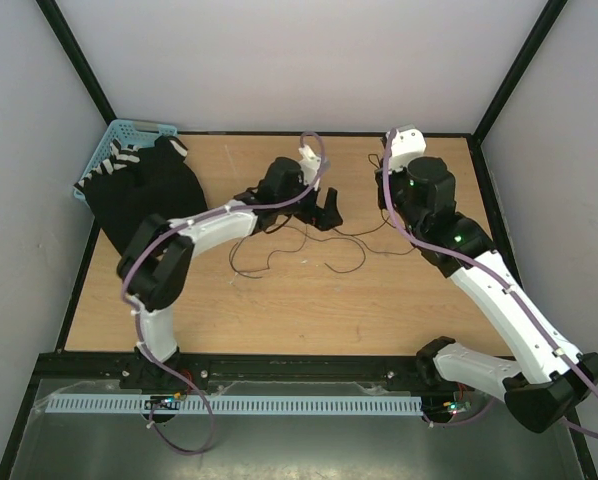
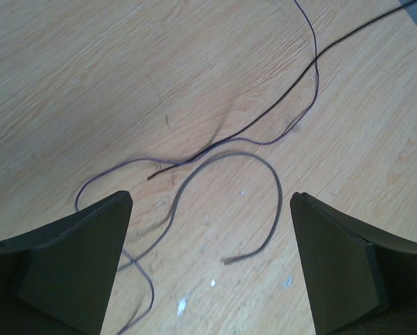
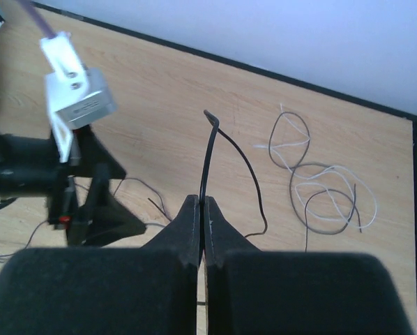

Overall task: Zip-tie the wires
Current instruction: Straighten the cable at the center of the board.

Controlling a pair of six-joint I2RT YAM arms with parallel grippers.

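Right wrist: right pincer (image 3: 202,202) tight on thin zip tie (image 3: 206,159).

A wooden table (image 1: 279,310) is seen, closed in by plain white walls (image 1: 279,60); black posts (image 1: 74,55) are set at the corners, all evenly lit.
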